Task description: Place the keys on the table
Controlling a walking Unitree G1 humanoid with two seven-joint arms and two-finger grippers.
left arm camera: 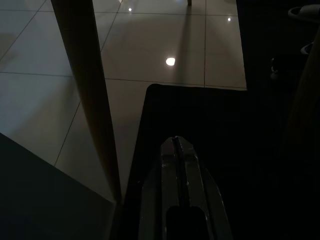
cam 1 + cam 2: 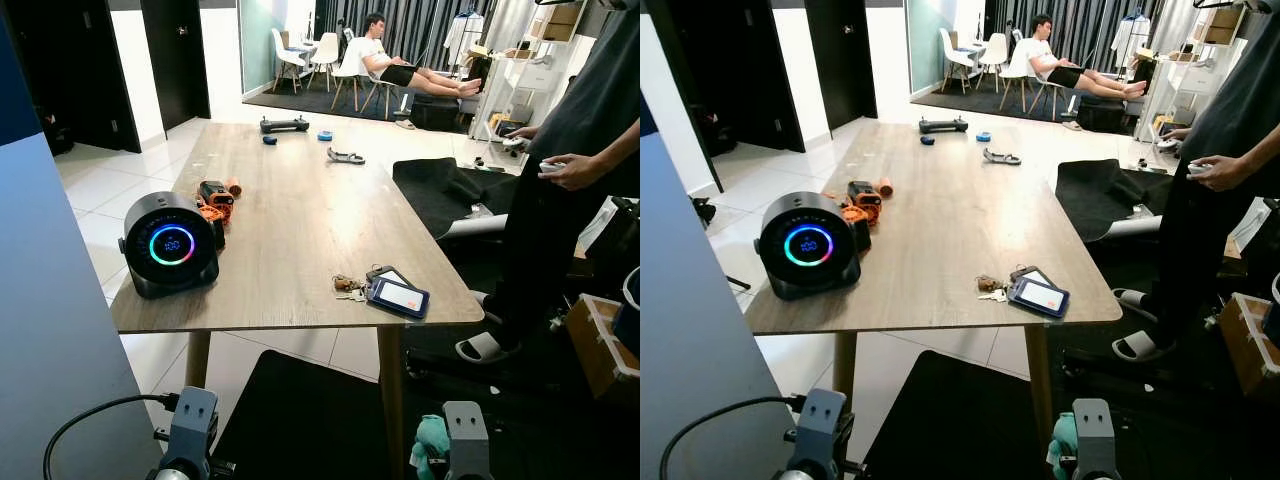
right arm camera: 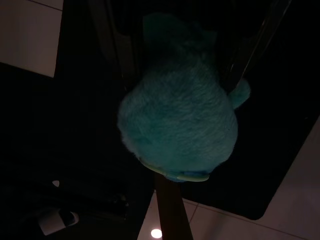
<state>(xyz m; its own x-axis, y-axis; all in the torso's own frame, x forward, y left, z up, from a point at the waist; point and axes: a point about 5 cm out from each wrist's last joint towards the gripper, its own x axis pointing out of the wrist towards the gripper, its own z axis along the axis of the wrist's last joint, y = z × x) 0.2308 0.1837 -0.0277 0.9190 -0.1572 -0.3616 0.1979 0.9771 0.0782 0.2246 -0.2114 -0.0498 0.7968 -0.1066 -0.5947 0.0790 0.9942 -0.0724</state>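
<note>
Head views: bright, even daylight, sharp, slight bend at the edges. Wrist views: very dim — lamp glints on the floor tiles [image 1: 170,61], murky shadow elsewhere.

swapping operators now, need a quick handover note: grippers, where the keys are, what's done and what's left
Left gripper: fingers shut, holding nothing, hanging low beside the table leg over the dark mat.
Right gripper: low by the other front leg, closed on a teal plush toy.
Keys: lying on the wooden table near its front right corner, touching a blue card holder. A round black speaker sits at the front left.
Done: the keys look placed.
Left: probably nothing for the keys; the plush toy is not part of this job. A person stands close on the right.
</note>
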